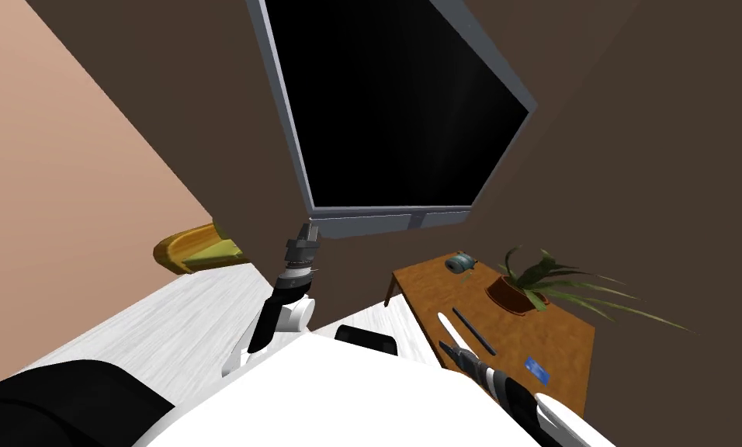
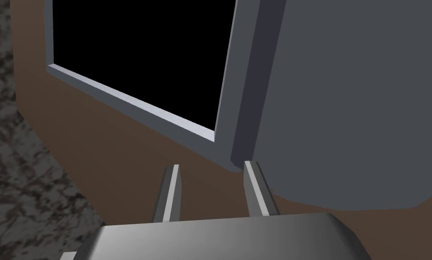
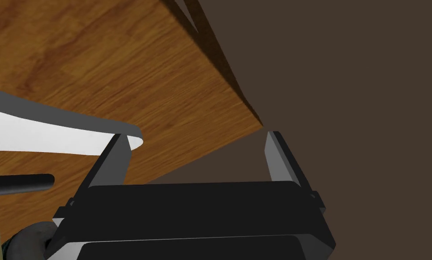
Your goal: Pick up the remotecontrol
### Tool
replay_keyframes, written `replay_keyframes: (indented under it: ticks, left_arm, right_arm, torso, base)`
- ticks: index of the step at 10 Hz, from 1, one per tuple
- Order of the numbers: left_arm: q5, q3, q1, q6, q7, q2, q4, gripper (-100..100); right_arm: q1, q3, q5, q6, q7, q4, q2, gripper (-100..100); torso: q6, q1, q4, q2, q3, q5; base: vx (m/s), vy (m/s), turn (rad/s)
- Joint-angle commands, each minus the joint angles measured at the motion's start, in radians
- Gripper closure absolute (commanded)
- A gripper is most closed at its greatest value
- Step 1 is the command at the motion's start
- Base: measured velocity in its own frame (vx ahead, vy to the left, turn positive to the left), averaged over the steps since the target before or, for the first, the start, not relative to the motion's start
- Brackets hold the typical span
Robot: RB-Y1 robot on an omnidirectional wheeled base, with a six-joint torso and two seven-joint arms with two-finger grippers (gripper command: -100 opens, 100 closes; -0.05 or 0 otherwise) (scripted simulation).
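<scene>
The remote control (image 1: 448, 326) is a long white bar lying on the near part of a brown wooden table (image 1: 563, 341), next to a thin black rod (image 1: 474, 332). My right gripper (image 1: 446, 348) hovers at the remote's far end, by the table's far left corner. In the right wrist view that gripper (image 3: 197, 151) is open; one finger overlaps the tip of the white, grey-edged remote (image 3: 39, 128), and nothing sits between the fingers. The black rod (image 3: 18, 184) lies beside it. My left gripper (image 1: 308, 230) is raised near the television's lower corner, fingers (image 2: 170, 189) apart and empty.
A large dark television (image 1: 393, 109) hangs on the brown wall above the table. On the table stand a potted plant (image 1: 532, 283), a small grey-blue object (image 1: 460, 264) at the far end and a blue card (image 1: 538, 369). A yellow curved piece of furniture (image 1: 195, 248) sits at the left.
</scene>
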Motion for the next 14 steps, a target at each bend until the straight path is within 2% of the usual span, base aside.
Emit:
replay_keyframes:
  ticks: [1, 2, 4, 5, 6, 7, 11, 12, 14]
  left_arm:
    - [0.0, 0.0, 0.0, 0.0, 0.0, 0.0, 0.0, 0]
    - [0.0, 0.0, 0.0, 0.0, 0.0, 0.0, 0.0, 0]
    - [0.0, 0.0, 0.0, 0.0, 0.0, 0.0, 0.0, 0]
    - [0.0, 0.0, 0.0, 0.0, 0.0, 0.0, 0.0, 0]
    - [0.0, 0.0, 0.0, 0.0, 0.0, 0.0, 0.0, 0]
    - [0.0, 0.0, 0.0, 0.0, 0.0, 0.0, 0.0, 0]
    - [0.0, 0.0, 0.0, 0.0, 0.0, 0.0, 0.0, 0]
    - [0.0, 0.0, 0.0, 0.0, 0.0, 0.0, 0.0, 0]
    - [0.0, 0.0, 0.0, 0.0, 0.0, 0.0, 0.0, 0]
  right_arm:
    - [-0.012, 0.01, 0.011, -0.006, 0.004, 0.05, -0.005, -100]
    - [-0.01, 0.027, 0.03, -0.003, 0.003, 0.078, -0.031, -100]
    - [-0.01, 0.027, 0.03, -0.003, 0.003, 0.096, -0.031, -100]
    - [-0.008, 0.044, 0.048, -0.001, 0.002, 0.133, -0.054, -100]
    - [-0.008, 0.044, 0.048, -0.001, 0.002, 0.122, -0.054, -100]
    - [-0.008, 0.044, 0.048, -0.001, 0.002, 0.138, -0.054, -100]
    - [0.007, 0.106, 0.106, 0.006, 0.003, 0.278, -0.113, -100]
    - [0.007, 0.106, 0.106, 0.006, 0.003, 0.278, -0.113, -100]
    - [0.018, 0.134, 0.127, 0.008, 0.003, 0.329, -0.123, -100]
  torso:
    - [0.0, 0.0, 0.0, 0.0, 0.0, 0.0]
    - [0.002, 0.0, 0.0, 0.0, 0.0, 0.0]
    - [0.001, 0.0, 0.0, 0.0, 0.0, 0.0]
    - [0.002, 0.0, 0.0, 0.0, 0.0, 0.0]
    - [0.0, 0.001, 0.0, 0.0, 0.0, 0.0]
    - [0.002, 0.001, 0.0, 0.0, 0.0, 0.0]
    - [0.001, 0.001, 0.0, -0.001, -0.001, 0.0]
    - [0.002, 0.001, 0.0, -0.001, -0.001, 0.0]
    - [0.001, 0.001, 0.0, 0.0, 0.0, 0.0]
  base:
    - [0.008, -0.017, 0.153]
    - [0.009, -0.002, 0.252]
    - [0.004, -0.003, 0.099]
    - [0.004, 0.009, 0.296]
    - [0.006, -0.002, 0.186]
    - [0.0, 0.0, 0.0]
    - [0.013, 0.006, 0.398]
    - [0.015, 0.002, 0.08]
    - [0.012, 0.009, 0.246]
